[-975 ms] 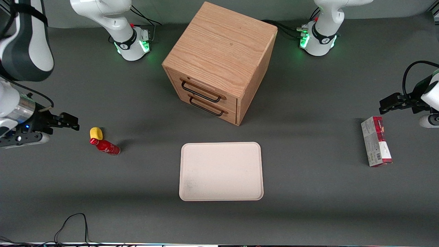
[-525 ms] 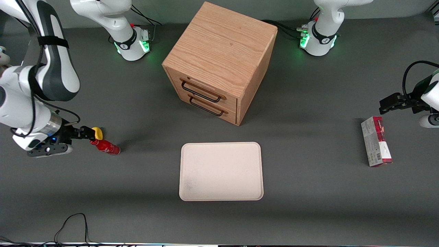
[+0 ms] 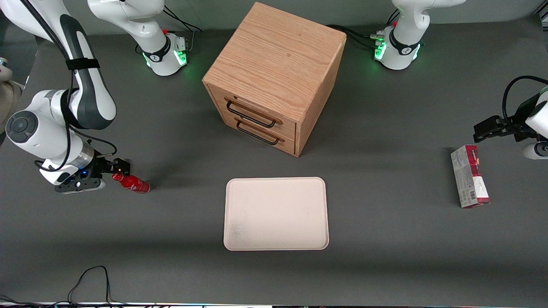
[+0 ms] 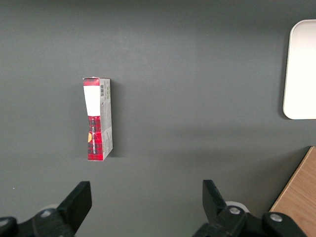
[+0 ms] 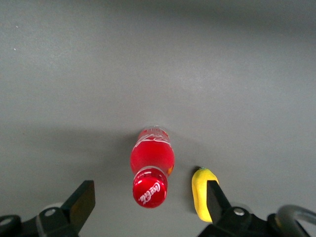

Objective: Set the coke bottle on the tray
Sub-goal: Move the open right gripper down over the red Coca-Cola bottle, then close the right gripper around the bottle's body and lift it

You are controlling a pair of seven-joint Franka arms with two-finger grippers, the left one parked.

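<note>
The coke bottle (image 3: pixel 132 184), small and red with a red cap, stands on the grey table toward the working arm's end, well aside of the tray (image 3: pixel 276 213). The cream tray lies flat in front of the wooden cabinet, nearer the front camera. My right gripper (image 3: pixel 119 169) is over the bottle's cap and open. In the right wrist view the bottle (image 5: pixel 152 157) shows cap-on between the spread fingers (image 5: pixel 81 201), and the gripper (image 5: pixel 148 202) is not touching it.
A small yellow lemon-like lump (image 5: pixel 203 199) lies beside the bottle, right by one finger; in the front view the gripper hides it. The wooden two-drawer cabinet (image 3: pixel 274 72) stands mid-table. A red-and-grey carton (image 3: pixel 469 181) lies toward the parked arm's end.
The right arm has come down, bringing the open gripper over the bottle's cap. It now covers the yellow lump in the front view. The bottle has not moved.
</note>
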